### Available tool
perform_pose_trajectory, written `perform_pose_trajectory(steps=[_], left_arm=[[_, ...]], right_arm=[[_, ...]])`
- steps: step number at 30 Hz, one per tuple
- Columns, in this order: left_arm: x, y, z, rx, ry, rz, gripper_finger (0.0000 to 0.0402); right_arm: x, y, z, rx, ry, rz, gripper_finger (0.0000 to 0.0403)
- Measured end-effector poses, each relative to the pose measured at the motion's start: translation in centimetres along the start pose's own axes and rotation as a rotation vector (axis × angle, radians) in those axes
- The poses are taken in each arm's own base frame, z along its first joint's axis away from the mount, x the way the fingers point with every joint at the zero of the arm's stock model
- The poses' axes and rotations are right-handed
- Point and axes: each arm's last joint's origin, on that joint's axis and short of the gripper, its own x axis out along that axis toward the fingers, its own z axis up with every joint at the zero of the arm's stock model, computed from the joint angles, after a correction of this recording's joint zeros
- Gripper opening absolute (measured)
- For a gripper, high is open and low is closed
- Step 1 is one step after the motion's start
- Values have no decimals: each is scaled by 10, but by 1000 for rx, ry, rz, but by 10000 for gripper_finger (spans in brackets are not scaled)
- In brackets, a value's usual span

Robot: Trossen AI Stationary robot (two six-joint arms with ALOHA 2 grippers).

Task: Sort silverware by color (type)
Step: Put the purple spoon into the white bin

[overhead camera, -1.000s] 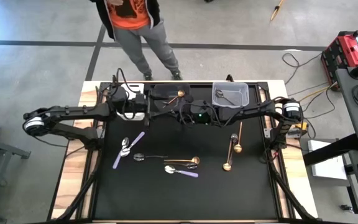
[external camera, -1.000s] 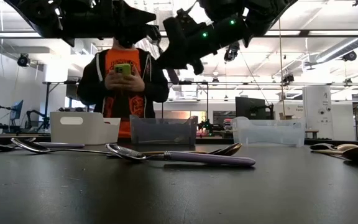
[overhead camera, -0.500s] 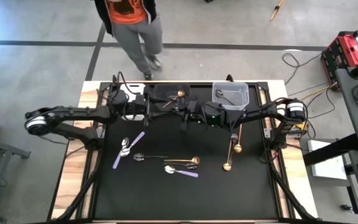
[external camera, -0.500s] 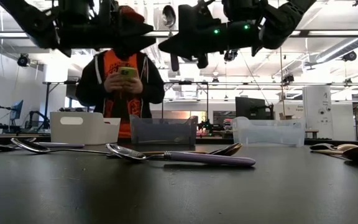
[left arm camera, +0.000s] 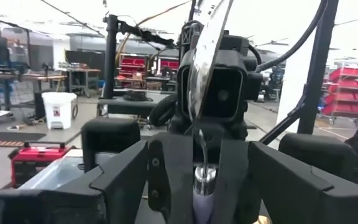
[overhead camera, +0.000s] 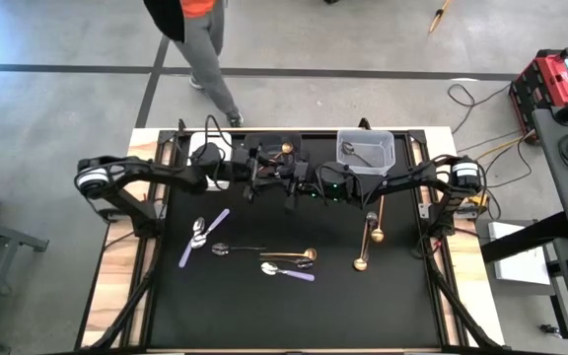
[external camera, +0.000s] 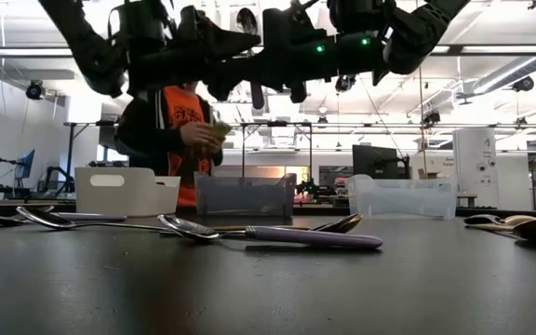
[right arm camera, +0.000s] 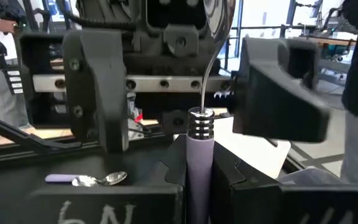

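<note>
My right gripper (right arm camera: pixel 197 158) is shut on a spoon with a lilac handle (right arm camera: pixel 199 155), high above the table's far middle (overhead camera: pixel 296 187). The spoon's bowl (left arm camera: pixel 207 56) points up. My left gripper is open, one finger (right arm camera: pixel 95 87) on each side of the spoon's neck, not touching it. On the mat lie three more lilac-handled spoons (overhead camera: pixel 203 235) (overhead camera: pixel 289 271), a dark spoon (overhead camera: pixel 233 248) and gold spoons (overhead camera: pixel 292 255) (overhead camera: pixel 373 227). My right gripper pinches the lilac handle (right arm camera: pixel 197 171) between its two fingers, close to the ribbed metal collar (right arm camera: pixel 201 122) at the bowl end. The fingers come level from the table's right and lie across the spoon. The spoon is lifted clear, its bowl sticking up above the fingertips.
Three bins stand along the far edge: white (external camera: pixel 127 191), dark (external camera: pixel 245 197) with a gold spoon (overhead camera: pixel 286 149), and clear (overhead camera: pixel 366 150) with a dark spoon. A person (external camera: pixel 180 130) stands beyond the far edge. The mat's near third (overhead camera: pixel 294 316) is bare.
My left gripper has moved toward the table's right and slightly down, up to the right gripper, so its open fingers now flank the spoon's neck. My right gripper has tipped up from slanting down to level, still shut on the spoon. The person behind the table has turned partly to one side.
</note>
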Motion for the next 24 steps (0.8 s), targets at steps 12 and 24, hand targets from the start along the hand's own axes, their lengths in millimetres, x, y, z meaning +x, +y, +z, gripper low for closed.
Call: perform_pose_trajectory(steps=[12,24], left_arm=[[3,2,-3,-27,6,1,42],[-10,4,13,-129,82,49,2]], right_arm=[[0,0,-1,8,6,-8,46],[-1,-2,0,31,13,-66,154]])
